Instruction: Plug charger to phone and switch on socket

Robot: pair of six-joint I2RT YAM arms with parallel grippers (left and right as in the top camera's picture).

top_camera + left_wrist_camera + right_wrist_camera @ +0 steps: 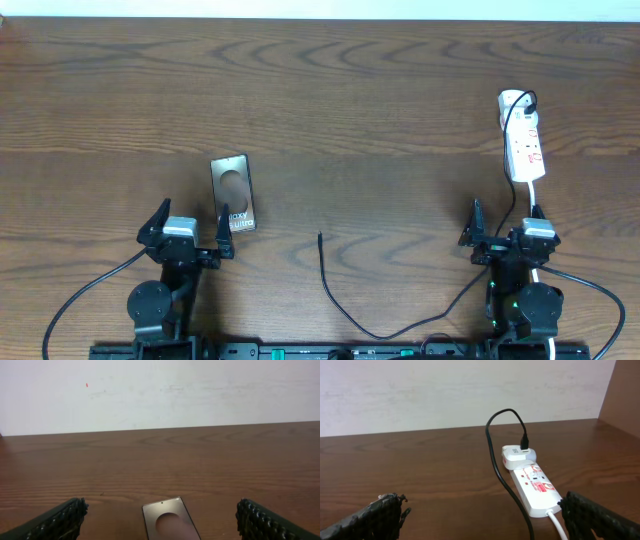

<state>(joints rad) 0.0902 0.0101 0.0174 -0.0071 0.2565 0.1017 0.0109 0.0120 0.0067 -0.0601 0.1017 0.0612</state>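
The phone (232, 193) lies flat on the table, screen up, just ahead of my left gripper (188, 238), which is open and empty; in the left wrist view the phone (167, 520) sits between the fingers' line. The charger cable (335, 300) runs across the table's near middle, its plug tip (319, 236) lying free. The white socket strip (523, 140) lies at the far right with a white adapter and black plug in it; it shows in the right wrist view (534, 485). My right gripper (505, 240) is open and empty, short of the strip.
The strip's white cord (557, 523) runs back toward my right arm. The black cable (505, 480) loops up from the adapter and trails down the table. A white wall stands behind the table's far edge.
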